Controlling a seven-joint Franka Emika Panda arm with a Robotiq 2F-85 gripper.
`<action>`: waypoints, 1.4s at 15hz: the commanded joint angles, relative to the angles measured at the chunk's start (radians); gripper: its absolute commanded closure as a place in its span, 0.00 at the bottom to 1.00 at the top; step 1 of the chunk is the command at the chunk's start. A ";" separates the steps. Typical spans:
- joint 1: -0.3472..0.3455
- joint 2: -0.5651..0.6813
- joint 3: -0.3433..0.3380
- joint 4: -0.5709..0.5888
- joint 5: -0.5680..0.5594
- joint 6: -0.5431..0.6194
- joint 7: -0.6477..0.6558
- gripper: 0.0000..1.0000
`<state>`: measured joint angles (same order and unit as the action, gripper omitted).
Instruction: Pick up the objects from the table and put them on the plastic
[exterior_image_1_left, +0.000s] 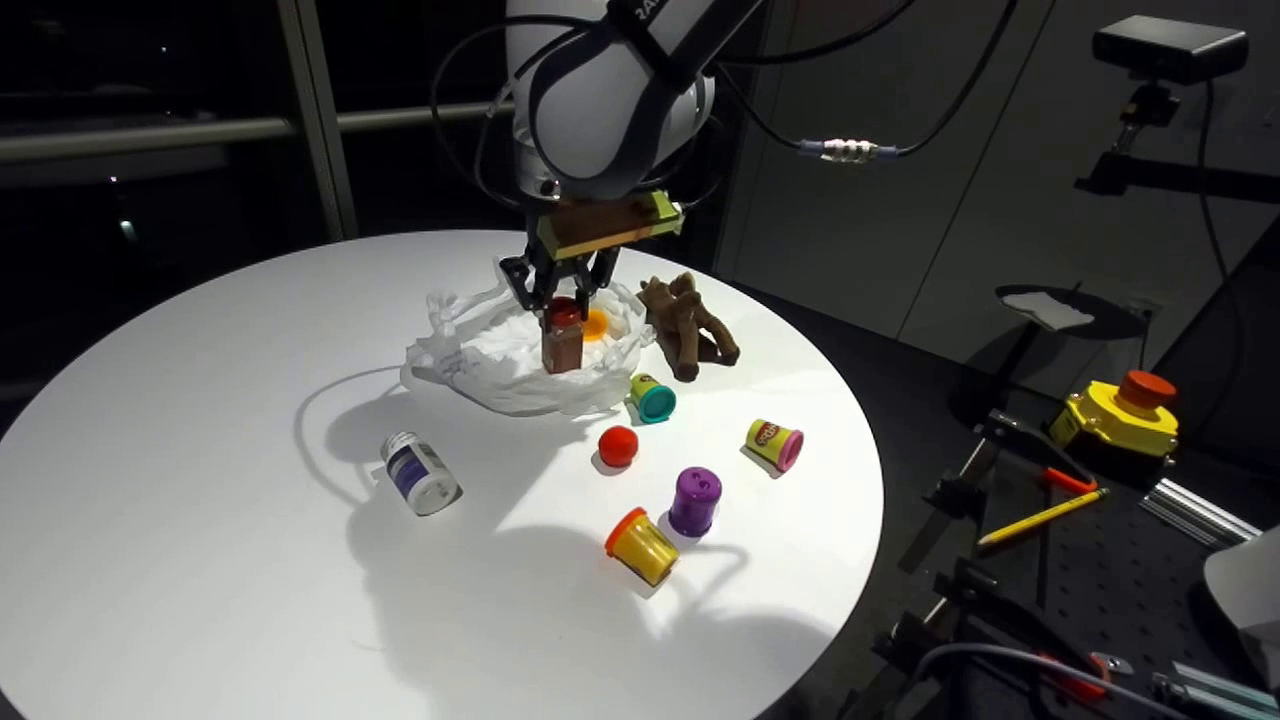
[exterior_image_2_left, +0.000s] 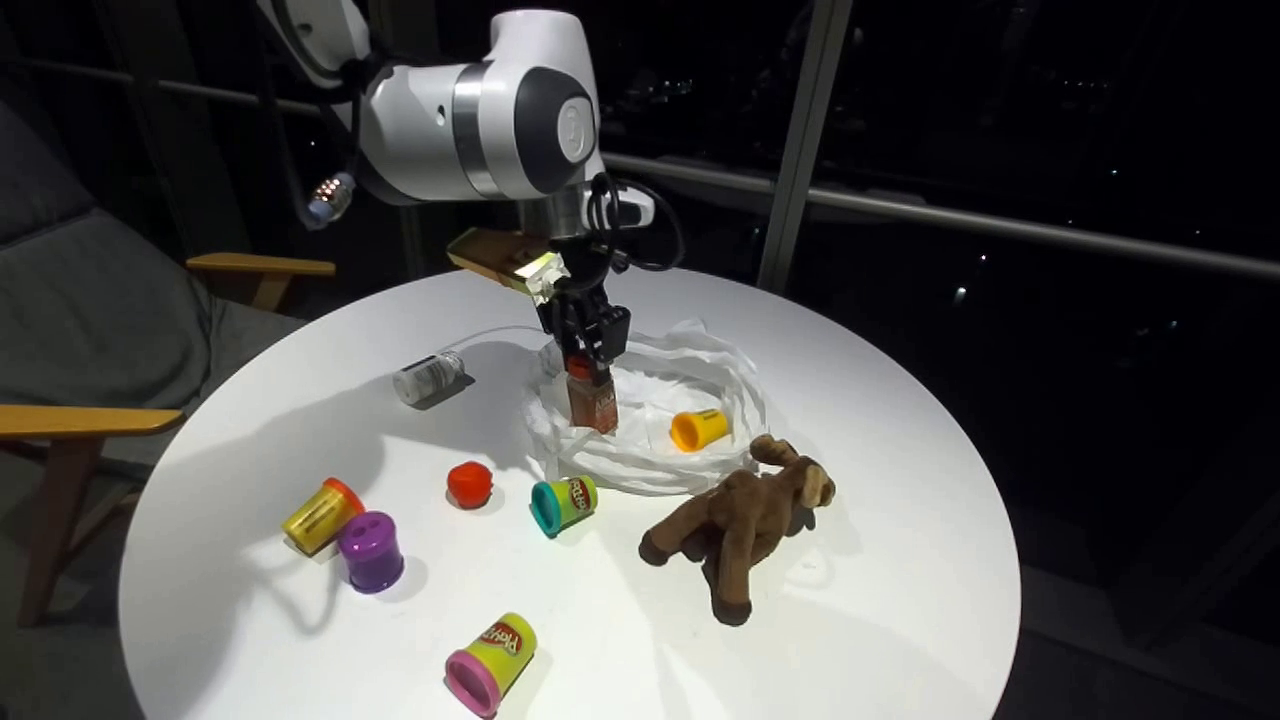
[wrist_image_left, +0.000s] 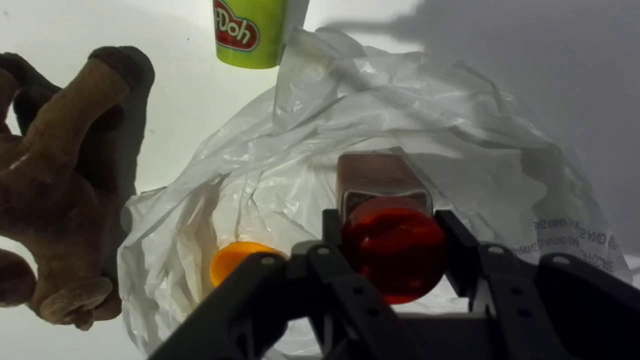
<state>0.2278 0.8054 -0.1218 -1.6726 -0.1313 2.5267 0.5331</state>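
Note:
My gripper (exterior_image_1_left: 565, 308) is shut on the red cap of a reddish-brown bottle (exterior_image_1_left: 562, 352), held upright over the white plastic bag (exterior_image_1_left: 480, 372). In the wrist view, the fingers (wrist_image_left: 387, 227) touch both sides of the cap; whether the bottle's base rests on the bag is unclear. An orange-yellow cup (exterior_image_2_left: 700, 429) lies inside the bag. On the table lie a teal-lidded Play-Doh can (exterior_image_2_left: 565, 503), a pink-lidded can (exterior_image_2_left: 492, 662), a yellow can with an orange lid (exterior_image_1_left: 642, 547), a red ball (exterior_image_1_left: 618, 446) and a white bottle (exterior_image_1_left: 419, 474). A purple container (exterior_image_1_left: 694, 501) stands upright.
A brown plush animal (exterior_image_2_left: 745, 520) lies close beside the bag; it also shows at the left of the wrist view (wrist_image_left: 55, 175). The round white table (exterior_image_1_left: 220, 560) has an open edge. A wooden-armed chair (exterior_image_2_left: 90, 420) stands beside it.

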 joint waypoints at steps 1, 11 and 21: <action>-0.001 0.060 -0.004 0.086 0.043 -0.034 0.000 0.26; 0.159 -0.175 -0.045 -0.067 -0.038 -0.045 0.125 0.00; 0.144 -0.012 0.188 0.074 0.077 -0.129 -0.021 0.00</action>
<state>0.3795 0.7142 0.0524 -1.6776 -0.0850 2.4217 0.5665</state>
